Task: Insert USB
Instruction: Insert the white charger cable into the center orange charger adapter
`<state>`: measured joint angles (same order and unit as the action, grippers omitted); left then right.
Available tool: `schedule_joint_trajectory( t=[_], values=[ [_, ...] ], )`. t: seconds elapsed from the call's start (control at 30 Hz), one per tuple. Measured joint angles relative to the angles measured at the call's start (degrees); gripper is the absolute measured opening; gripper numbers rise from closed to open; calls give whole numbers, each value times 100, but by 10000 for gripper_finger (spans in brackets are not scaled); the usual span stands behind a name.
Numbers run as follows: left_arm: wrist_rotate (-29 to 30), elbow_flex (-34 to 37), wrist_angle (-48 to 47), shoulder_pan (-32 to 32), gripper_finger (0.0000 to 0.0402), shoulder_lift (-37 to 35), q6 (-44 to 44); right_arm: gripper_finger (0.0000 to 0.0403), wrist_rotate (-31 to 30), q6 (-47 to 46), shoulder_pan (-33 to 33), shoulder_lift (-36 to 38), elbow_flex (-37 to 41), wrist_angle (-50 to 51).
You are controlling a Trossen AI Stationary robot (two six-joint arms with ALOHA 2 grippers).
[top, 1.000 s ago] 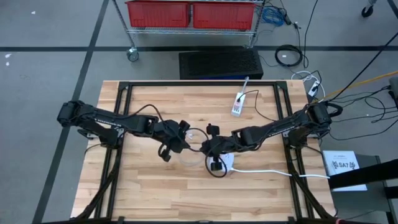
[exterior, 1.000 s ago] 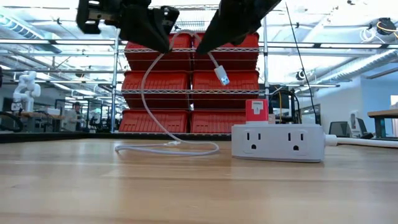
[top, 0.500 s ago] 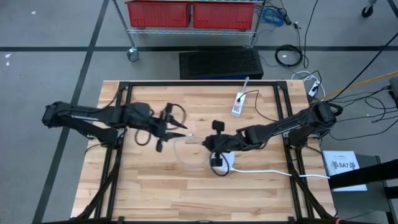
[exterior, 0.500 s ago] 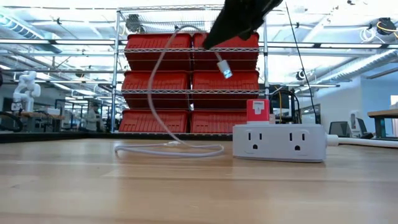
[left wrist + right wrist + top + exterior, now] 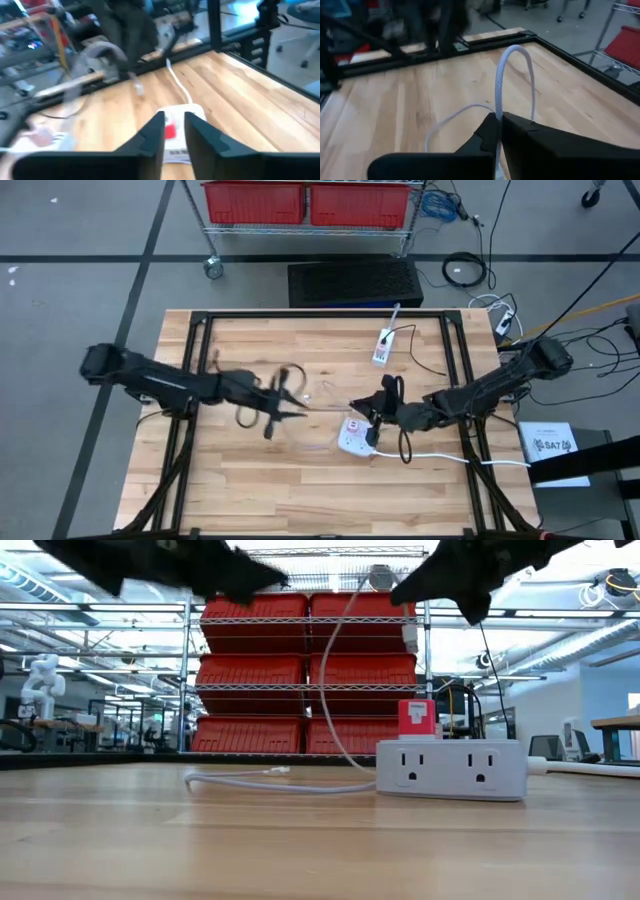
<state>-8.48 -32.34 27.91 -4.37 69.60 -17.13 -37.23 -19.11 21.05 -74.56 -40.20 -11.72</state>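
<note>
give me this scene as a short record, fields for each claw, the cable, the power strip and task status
right claw: shut on the white USB cable, above the table beside the power strip
left claw: open, holding nothing, left of the strip
white USB cable: arches up from the claw, slack lying on the wooden table
power strip: white, flat on the table, red block on top
task status: USB not yet inserted

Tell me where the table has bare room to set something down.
Bare wood runs along the near edge of the table, in front of the power strip, and in the far left corner. The middle is crowded: the left gripper, the right gripper holding the white USB cable, and the strip.
</note>
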Motion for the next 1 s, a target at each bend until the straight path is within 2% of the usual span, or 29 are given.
schedule_joint_trajectory(
  t=[0.17,0.3,0.53,1.0],
  values=[
    [-12,-168,997,-252,16,1469,77,0,-671,-571,323,-358,26,-94],
    [-9,-236,1618,-326,9,2106,135,0,-1139,-1106,621,-666,26,-131],
    [-6,-248,2154,-322,10,2259,232,0,-1539,-1541,854,-1172,26,-468],
    [30,-247,2069,-307,10,2263,243,0,-1948,-1827,921,-1351,34,-566]
  ],
)
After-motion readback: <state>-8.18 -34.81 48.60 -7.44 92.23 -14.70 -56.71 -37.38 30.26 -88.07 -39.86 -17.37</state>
